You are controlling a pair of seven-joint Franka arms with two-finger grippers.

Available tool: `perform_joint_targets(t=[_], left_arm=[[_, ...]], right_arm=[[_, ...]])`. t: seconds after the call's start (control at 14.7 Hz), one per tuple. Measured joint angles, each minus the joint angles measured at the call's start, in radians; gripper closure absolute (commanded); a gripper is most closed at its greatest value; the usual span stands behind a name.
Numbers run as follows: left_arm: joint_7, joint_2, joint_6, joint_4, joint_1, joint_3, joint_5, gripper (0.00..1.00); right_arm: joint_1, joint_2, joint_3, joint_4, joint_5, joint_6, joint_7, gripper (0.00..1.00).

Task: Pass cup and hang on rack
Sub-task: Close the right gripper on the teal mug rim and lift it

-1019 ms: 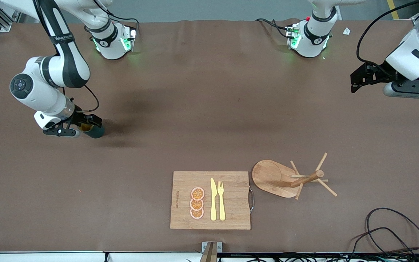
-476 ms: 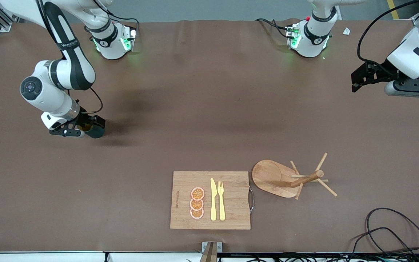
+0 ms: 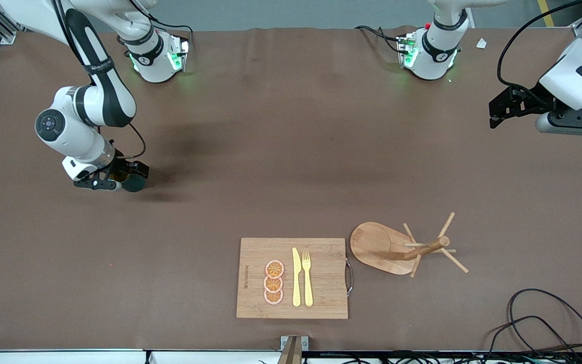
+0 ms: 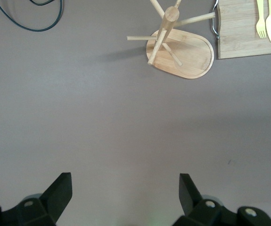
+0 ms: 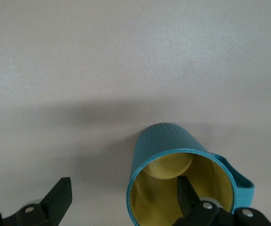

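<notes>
The teal cup [image 3: 133, 184] with a yellow inside stands upright on the brown table at the right arm's end. My right gripper [image 3: 122, 178] is open and low at the cup. In the right wrist view one fingertip [image 5: 186, 188] is inside the cup [image 5: 166, 141] and the other is outside its wall, so the right gripper [image 5: 123, 189] straddles the rim. The wooden rack [image 3: 378, 246] stands near the front camera, beside the cutting board. My left gripper [image 3: 494, 114] is open and empty, up in the air at the left arm's end. The left wrist view shows the left gripper [image 4: 126, 181] over bare table and the rack [image 4: 192, 56] farther off.
A bamboo cutting board [image 3: 321, 298] with a yellow knife, a fork and orange slices lies near the front edge beside the rack; it also shows in the left wrist view [image 4: 241, 33]. A black cable [image 3: 548, 313] loops at the left arm's front corner.
My right arm has shifted a little toward the cup, bringing the gripper closer onto it. The cup has not moved. The left arm has barely moved.
</notes>
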Motion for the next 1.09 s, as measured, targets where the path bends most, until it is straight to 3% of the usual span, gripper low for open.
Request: perform_joint_targets(t=[0.41,0.75,1.09], left_arm=[[0.0,0.0,0.0,0.001,0.0,0.0,0.0,0.0],[0.0,-0.005,-0.01,0.001,-0.001,0.0,0.0,0.0],[0.0,-0.006,-0.011,0.001,-0.001,-0.002,0.0,0.0]], right_arm=[[0.0,0.034,0.0,-0.003,0.0,0.029,0.001,0.56],[-0.009,0.051,-0.002,-0.003,0.0,0.043,0.001,0.96],[-0.012,0.051,-0.003,-0.003,0.0,0.044,0.001,1.0]])
